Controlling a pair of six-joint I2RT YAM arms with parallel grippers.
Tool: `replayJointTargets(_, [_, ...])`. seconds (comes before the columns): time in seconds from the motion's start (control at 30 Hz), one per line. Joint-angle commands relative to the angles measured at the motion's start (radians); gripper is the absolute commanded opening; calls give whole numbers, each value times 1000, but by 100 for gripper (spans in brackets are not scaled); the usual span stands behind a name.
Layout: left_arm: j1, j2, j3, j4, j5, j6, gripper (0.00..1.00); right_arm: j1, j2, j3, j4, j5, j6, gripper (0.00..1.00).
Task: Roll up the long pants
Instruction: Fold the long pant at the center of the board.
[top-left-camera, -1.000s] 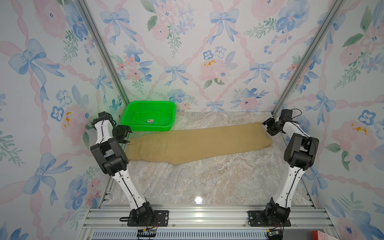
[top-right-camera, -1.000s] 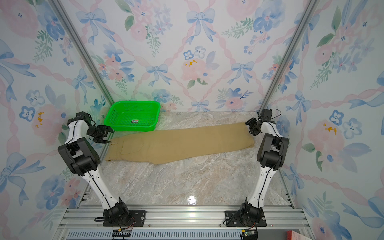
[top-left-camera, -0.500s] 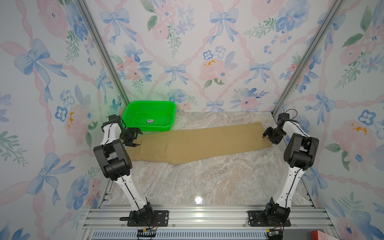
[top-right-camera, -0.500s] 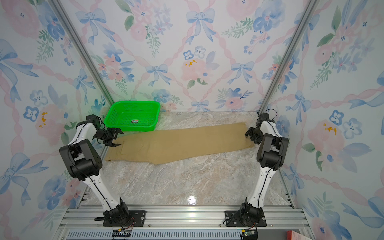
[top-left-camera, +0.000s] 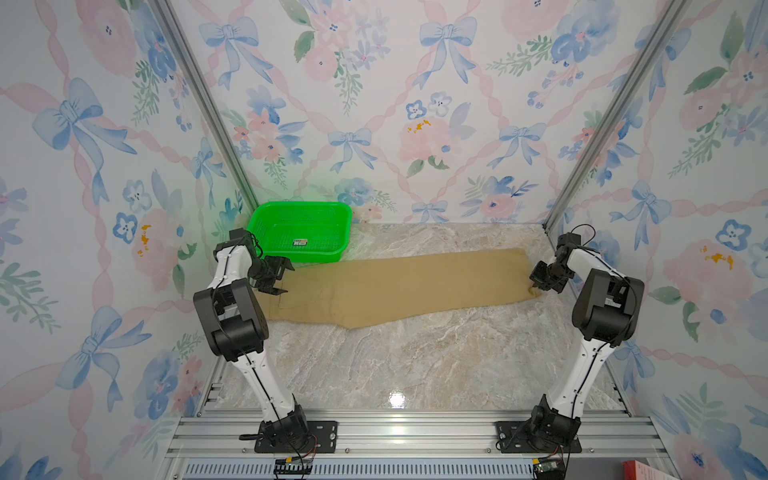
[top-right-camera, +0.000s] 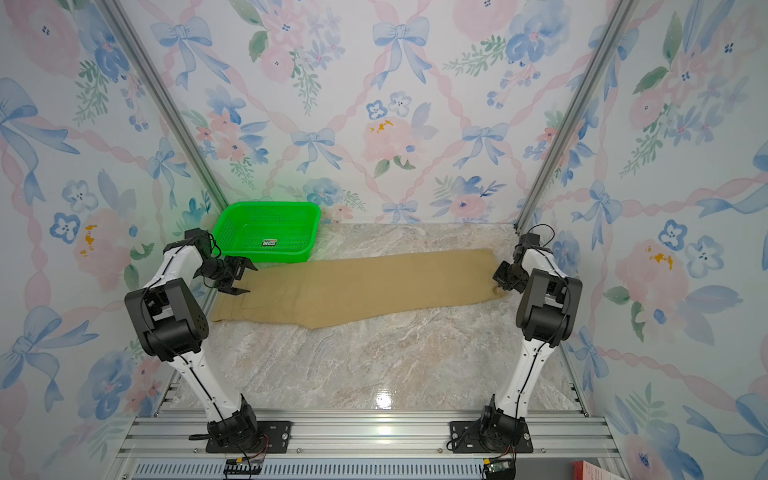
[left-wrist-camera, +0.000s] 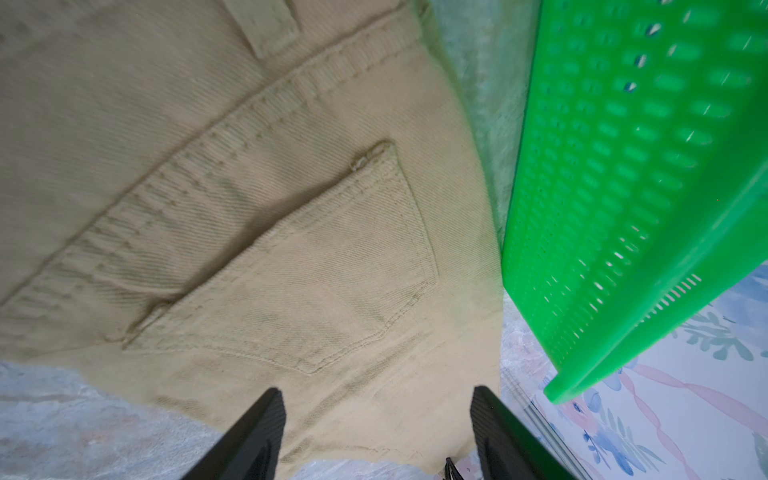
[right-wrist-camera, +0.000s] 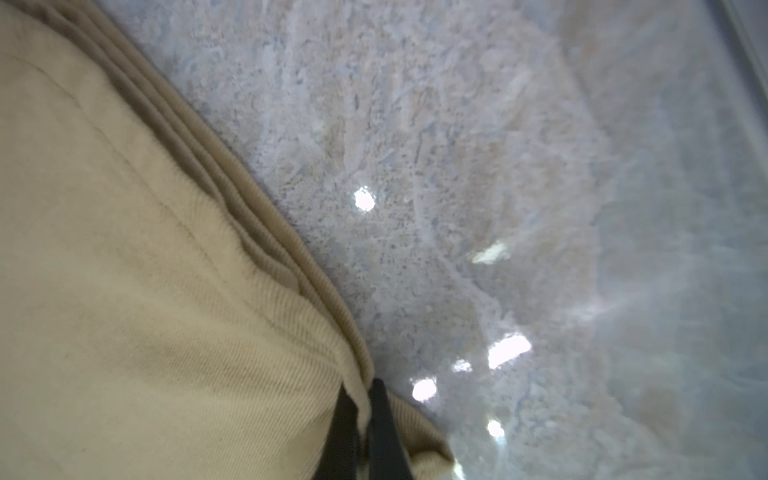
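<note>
The long pants (top-left-camera: 399, 286) (top-right-camera: 365, 286) lie flat across the marble table in both top views, waistband end at the left, leg cuffs at the right. My left gripper (top-left-camera: 280, 276) (top-right-camera: 241, 276) hangs open over the waistband end; in the left wrist view its fingertips (left-wrist-camera: 266, 415) straddle the cloth below a stitched back pocket (left-wrist-camera: 291, 282), with nothing held between them. My right gripper (top-left-camera: 536, 289) (top-right-camera: 498, 286) (right-wrist-camera: 360, 399) is shut on the near corner of the leg cuffs, pinching the tan hem (right-wrist-camera: 291, 257) between its jaws.
A green perforated basket (top-left-camera: 266, 224) (top-right-camera: 232, 224) (left-wrist-camera: 623, 166) stands at the back left, right beside the waistband and my left gripper. Floral walls and metal posts close in on three sides. Bare marble (top-left-camera: 415, 357) spreads in front of the pants.
My right gripper came down to the cuff corner and shut on it. My left gripper moved right from the wall, over the waistband end, staying open.
</note>
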Motion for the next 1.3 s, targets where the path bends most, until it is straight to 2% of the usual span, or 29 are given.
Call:
replayJointTargets(0.0, [-36, -81, -1, -28, -3, 17, 73, -48, -119, -148, -20, 31, 34, 0])
replayJointTargets(0.13, [-58, -152, -100, 16, 46, 5, 73, -81, -329, -293, 15, 39, 52, 0])
replayJointTargets(0.3, [-71, -254, -205, -9, 77, 68, 73, -159, -701, -472, 37, 63, 62, 0])
replayJointTargets(0.37, [-71, -294, -244, -15, 81, 87, 73, -201, -829, -499, 5, 86, 54, 0])
replayJointTargets(0.5, [-75, -363, -302, -20, 103, 96, 73, -209, -998, -514, -47, 108, 98, 0])
replayJointTargets(0.7, [-87, -417, -315, -38, 112, 115, 73, -235, -1041, -384, -127, 128, 116, 0])
replayJointTargets(0.83, [-90, -415, -304, -41, 122, 126, 73, -214, -1041, -315, -107, 50, 199, 0])
replayJointTargets(0.9, [-90, -404, -300, -36, 128, 127, 73, -135, -1048, -283, -77, 77, 243, 0])
replayJointTargets(1.0, [-96, -380, -303, -6, 157, 111, 73, 88, -1017, -186, -63, 243, 262, 0])
replayJointTargets(1.1, [-104, -346, -283, 2, 167, 114, 73, 289, -932, -93, -49, 260, 344, 0])
replayJointTargets(1.27, [-105, -318, -263, 4, 178, 130, 73, 725, -766, 43, 28, 406, 380, 0])
